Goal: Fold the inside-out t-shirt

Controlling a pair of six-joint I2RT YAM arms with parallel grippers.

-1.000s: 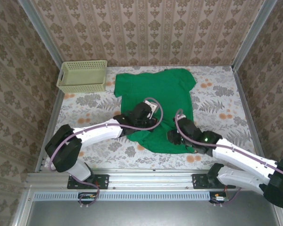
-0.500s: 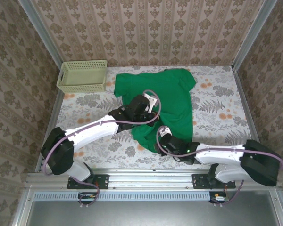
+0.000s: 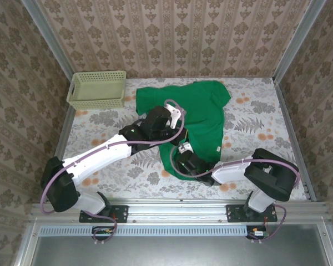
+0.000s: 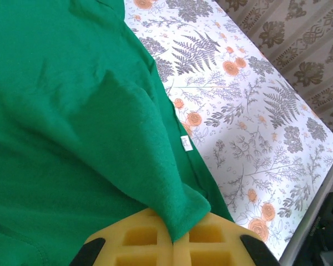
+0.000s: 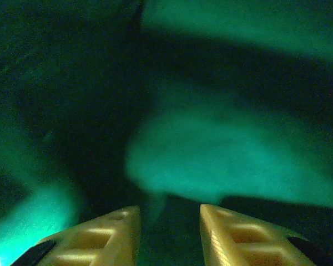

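Pinching t-shirt (image 4: 72,111): left gripper (image 4: 175,235); right gripper (image 5: 167,213) parted.

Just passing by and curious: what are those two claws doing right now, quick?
Left gripper: closed, pinching a fold of the green t-shirt.
Right gripper: open, fingers apart amid its dark folds, gripping nothing visible.

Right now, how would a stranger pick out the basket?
On the flowered table, look to the far left corner. The basket sits there, left of the green t-shirt: pale yellow-green, rigid, with slotted sides.
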